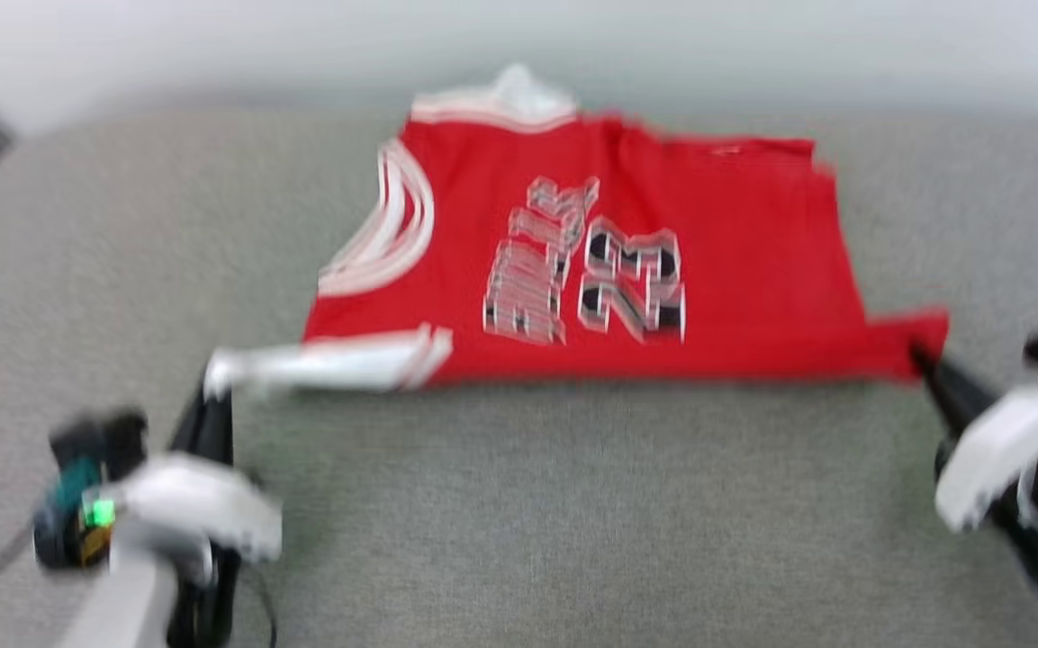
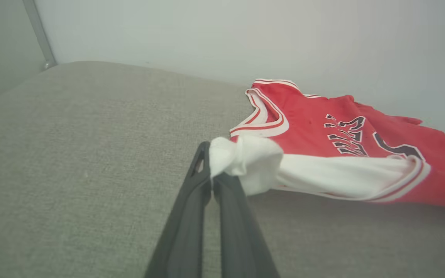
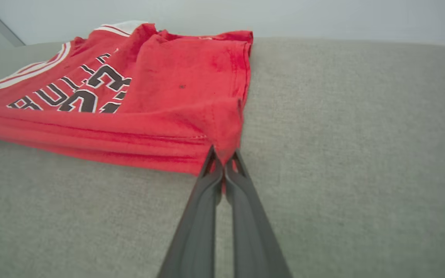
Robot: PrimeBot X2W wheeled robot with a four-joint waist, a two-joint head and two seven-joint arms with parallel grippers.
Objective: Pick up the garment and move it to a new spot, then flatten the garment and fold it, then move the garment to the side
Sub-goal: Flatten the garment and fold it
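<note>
Both grippers are pinched tight on the red Bulls jersey [image 1: 753,261], which lies on the grey upholstered surface [image 1: 519,504], toward its far edge. L gripper [image 2: 210,164] clamps the bunched white sleeve [image 2: 245,160]; R gripper [image 3: 224,158] nips the red hem corner [image 3: 222,127]. Head cam's blurred, so I read the lettering off the wrist cams.

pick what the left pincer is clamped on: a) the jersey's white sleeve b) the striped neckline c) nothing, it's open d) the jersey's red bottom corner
a: in the left wrist view the left pincer is shut on the bunched white sleeve of the garment; the red corner is held by the right pincer instead.
</note>
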